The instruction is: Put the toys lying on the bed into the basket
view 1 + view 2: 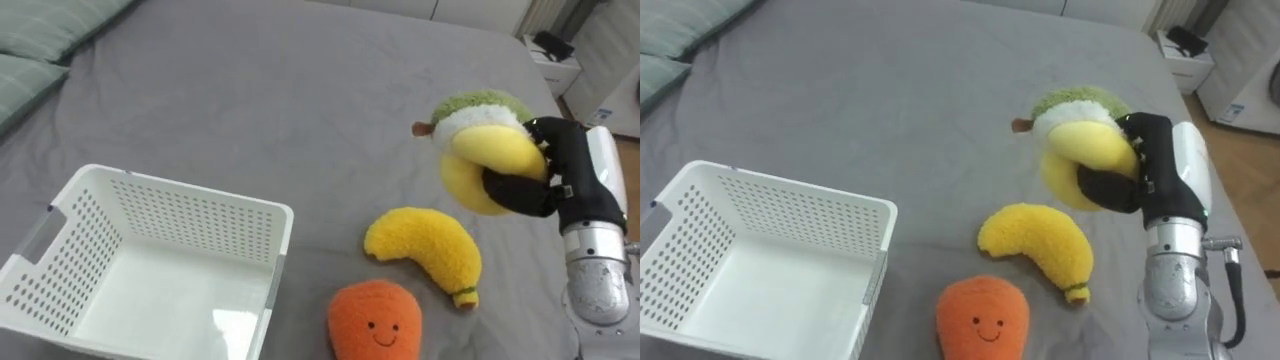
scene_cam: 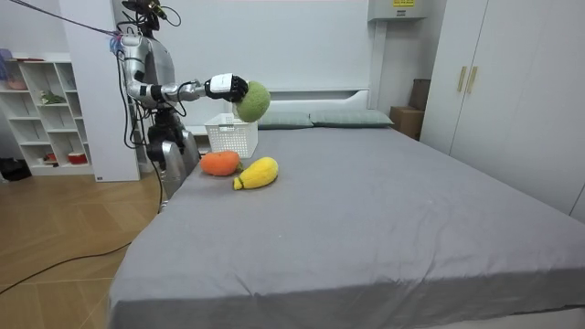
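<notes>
The robot stands on the wooden floor (image 2: 64,238) at the side of the grey-covered bed (image 1: 250,90), on the room view's left, with one arm stretched out over the mattress. Its right hand (image 1: 565,170) has dark fingers (image 1: 515,192) curled round a round plush toy with a green top, white band and yellow underside (image 1: 480,150), which hangs in the air clear of the cover, above and to the right of the other toys. A yellow plush banana (image 1: 425,245) lies flat on the bed just below it, and an orange plush toy with a stitched smile (image 1: 375,320) sits nearer still, touching or almost touching the banana, right at the bed's near edge. A white perforated plastic basket (image 1: 190,215) stands upright on the near left, apart from the orange toy, with nothing inside it. Far beyond the toys and basket, the cover runs bare and wide to the far edge. The eye views catch green-grey pillows (image 1: 30,50) at the far left and a white bedside cabinet (image 1: 555,65) past the far right corner. The room view adds the bed's whole length, a white wardrobe (image 2: 512,82) on its right and white open shelving (image 2: 46,110) behind the robot.
</notes>
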Tool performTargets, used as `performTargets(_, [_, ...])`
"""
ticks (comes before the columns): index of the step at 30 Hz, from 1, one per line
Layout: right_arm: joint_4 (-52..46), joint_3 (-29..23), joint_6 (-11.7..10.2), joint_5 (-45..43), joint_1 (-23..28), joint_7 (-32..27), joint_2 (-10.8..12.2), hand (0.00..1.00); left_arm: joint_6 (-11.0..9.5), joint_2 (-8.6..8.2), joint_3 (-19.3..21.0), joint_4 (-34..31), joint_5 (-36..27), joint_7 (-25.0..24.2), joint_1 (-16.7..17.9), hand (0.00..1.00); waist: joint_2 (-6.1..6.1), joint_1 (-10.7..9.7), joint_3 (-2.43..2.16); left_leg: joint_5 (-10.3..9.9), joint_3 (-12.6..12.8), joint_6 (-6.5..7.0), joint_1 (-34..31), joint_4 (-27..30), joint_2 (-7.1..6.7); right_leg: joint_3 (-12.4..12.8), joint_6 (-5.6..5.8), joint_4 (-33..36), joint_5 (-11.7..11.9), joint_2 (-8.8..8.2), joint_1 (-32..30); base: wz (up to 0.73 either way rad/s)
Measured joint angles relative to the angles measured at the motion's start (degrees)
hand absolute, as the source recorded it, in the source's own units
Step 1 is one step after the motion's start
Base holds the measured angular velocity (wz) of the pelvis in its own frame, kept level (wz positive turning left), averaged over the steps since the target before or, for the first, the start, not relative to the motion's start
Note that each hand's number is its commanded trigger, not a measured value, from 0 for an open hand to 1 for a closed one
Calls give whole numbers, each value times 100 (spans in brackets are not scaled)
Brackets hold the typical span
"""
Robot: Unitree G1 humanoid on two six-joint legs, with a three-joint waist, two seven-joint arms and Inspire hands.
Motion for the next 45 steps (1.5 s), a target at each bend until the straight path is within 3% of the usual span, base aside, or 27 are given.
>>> performTargets(3, [9, 196, 2, 3, -169, 4, 0, 100, -7, -10, -8, 65, -167, -2, -4, 0, 60, 84, 32, 9, -35, 7, -4, -1, -3, -58, 0, 0, 0, -14, 19, 6])
performTargets(8, [9, 419, 2, -2, -367, 4, 0, 100, 16, -24, -1, 199, -271, -7, 75, 0, 143, 181, 35, 16, -89, 7, -21, -1, -11, -136, 1, -1, -1, -23, 27, 6])
performTargets(13, [9, 594, 48, -11, -465, 9, -6, 100, 110, -66, -1, 198, -260, -7, 180, 0, 141, 243, 29, 29, -146, 11, -59, 4, -61, -194, 3, -5, -2, -33, 16, 6])
performTargets(21, [10, 900, 120, 6, -494, 331, -8, 100, 132, -137, -1, 168, -192, 22, 75, 0, 108, 327, 13, 68, -239, 18, -139, 24, -89, -283, 5, -6, -3, -67, -11, 7])
performTargets(27, [132, 1076, 131, 10, -583, 460, -7, 100, 125, -132, -12, 157, -197, 51, -127, 0, -49, 422, -35, 134, -267, 18, -207, -13, -96, -284, 5, 1, -3, -85, -83, 3])
performTargets(32, [380, 1071, 175, 34, -586, 487, -8, 100, 124, -133, -11, 164, -198, 49, -131, 0, -138, 498, 11, 133, -298, 19, -213, -10, -95, -288, 7, 1, -1, -89, -81, 0])
performTargets(37, [570, 1067, 183, 59, -611, 487, -7, 100, 114, -126, -11, 164, -197, 45, -155, 0, -131, 528, 29, 137, -389, 22, -250, -3, -110, -359, 11, -2, 0, -96, -81, 8])
performTargets(39, [674, 1073, 183, 113, -739, 487, -8, 100, 113, -130, -12, 176, -193, 27, -147, 0, -133, 541, 57, 143, -418, 17, -261, -3, -136, -404, 11, -4, 0, -95, -80, 8])
performTargets(45, [1005, 1110, 204, 121, -1062, 486, -7, 100, 119, -132, -11, 178, -137, 8, -135, 0, -101, 592, 81, 157, -485, 17, -314, 7, -147, -427, 14, -11, -2, -102, -93, 7])
